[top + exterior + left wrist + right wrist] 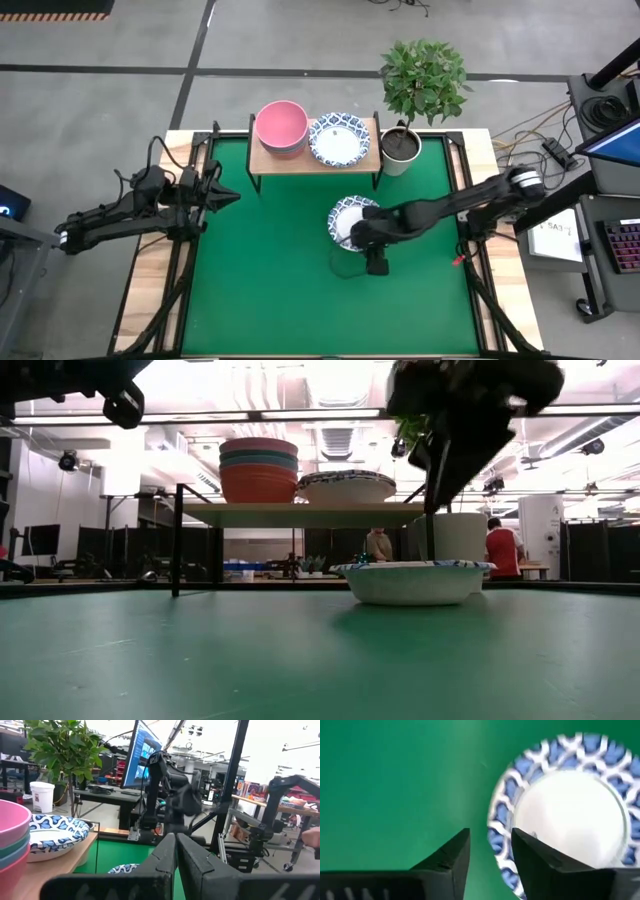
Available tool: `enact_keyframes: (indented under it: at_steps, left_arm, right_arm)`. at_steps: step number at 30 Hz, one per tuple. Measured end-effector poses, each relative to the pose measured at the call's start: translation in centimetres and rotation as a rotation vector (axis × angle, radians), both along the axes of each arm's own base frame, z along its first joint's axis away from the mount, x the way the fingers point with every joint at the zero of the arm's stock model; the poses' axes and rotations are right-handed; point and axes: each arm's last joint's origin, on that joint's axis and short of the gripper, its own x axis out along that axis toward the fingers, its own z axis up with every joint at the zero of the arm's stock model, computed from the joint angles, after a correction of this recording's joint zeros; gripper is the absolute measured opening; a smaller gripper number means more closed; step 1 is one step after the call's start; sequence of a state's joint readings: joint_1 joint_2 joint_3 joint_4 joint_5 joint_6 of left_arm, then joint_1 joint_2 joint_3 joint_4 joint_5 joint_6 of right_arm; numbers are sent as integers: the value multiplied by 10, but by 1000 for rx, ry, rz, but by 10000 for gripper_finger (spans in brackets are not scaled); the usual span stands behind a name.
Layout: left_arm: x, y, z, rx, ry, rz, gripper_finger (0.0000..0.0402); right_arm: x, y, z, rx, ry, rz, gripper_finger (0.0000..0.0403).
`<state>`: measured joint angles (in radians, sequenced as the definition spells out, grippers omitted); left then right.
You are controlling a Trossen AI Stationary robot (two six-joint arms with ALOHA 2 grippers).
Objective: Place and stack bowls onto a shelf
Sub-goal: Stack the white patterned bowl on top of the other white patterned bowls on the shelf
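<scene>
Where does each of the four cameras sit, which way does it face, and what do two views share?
High: overhead, facing down; both arms, shelf.
Low: table height, facing level; patterned bowl, right arm above.
Left wrist: facing across the table; shut fingers.
Right wrist: facing down; parted fingers by the bowl's rim.
Shared: every view shows that bowl.

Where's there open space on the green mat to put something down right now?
The mat's near half, in front of the right gripper, is bare, as is the stretch between the left gripper and the patterned bowl. The shelf is full: the bowl stack and another patterned bowl.
</scene>
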<state>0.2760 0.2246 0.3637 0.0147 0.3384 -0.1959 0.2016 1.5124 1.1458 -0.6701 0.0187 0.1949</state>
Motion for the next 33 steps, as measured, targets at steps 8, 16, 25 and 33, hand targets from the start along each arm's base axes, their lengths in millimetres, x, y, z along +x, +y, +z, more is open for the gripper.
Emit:
enact_keyframes:
  at_steps: [8, 16, 25, 33]
  left_arm:
    - [0, 0, 0, -1, 3, 0, 0]
    - [0, 0, 2, -14, -23, 11, 0]
    - [29, -2, 14, -7, -234, -115, 0]
    - [67, -6, 12, -24, -119, -158, 0]
  right_arm:
    - [34, 6, -27, -79, 243, 0, 146]
    - [44, 8, -38, -93, 270, 1, 115]
    - [45, 7, -38, -99, 261, 13, 17]
    - [41, 7, -21, -94, 233, 17, 9]
